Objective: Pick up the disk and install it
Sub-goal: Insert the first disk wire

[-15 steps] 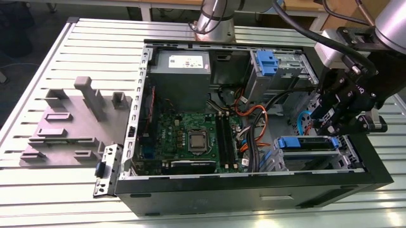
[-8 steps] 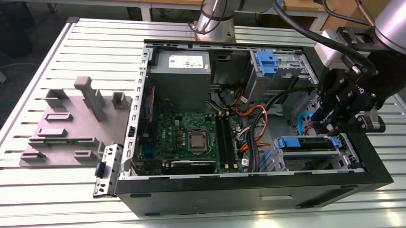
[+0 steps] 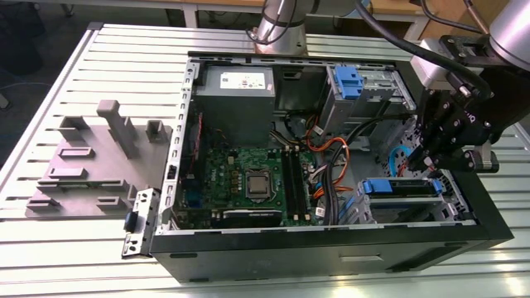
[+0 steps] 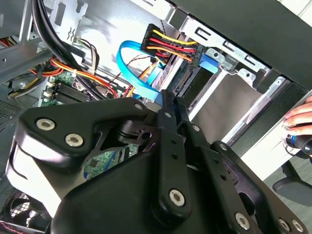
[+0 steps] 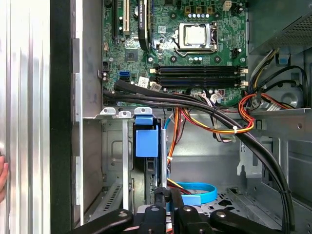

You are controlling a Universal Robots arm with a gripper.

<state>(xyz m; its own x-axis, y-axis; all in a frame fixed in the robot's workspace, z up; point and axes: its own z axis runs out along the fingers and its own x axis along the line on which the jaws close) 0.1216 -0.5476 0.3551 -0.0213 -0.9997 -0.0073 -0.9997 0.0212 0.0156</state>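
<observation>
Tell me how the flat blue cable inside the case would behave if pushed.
The flat blue cable is probably floppy: it hangs in a loose curve rather than a straight run. It likely weighs little, being a thin ribbon. Pushed, it should bend aside rather than resist, though it may spring back.

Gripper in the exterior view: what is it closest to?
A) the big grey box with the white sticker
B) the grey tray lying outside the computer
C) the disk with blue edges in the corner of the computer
C: in the exterior view the gripper hangs over the corner of the computer case on the exterior view's right, just above the disk with its blue rails.
</observation>
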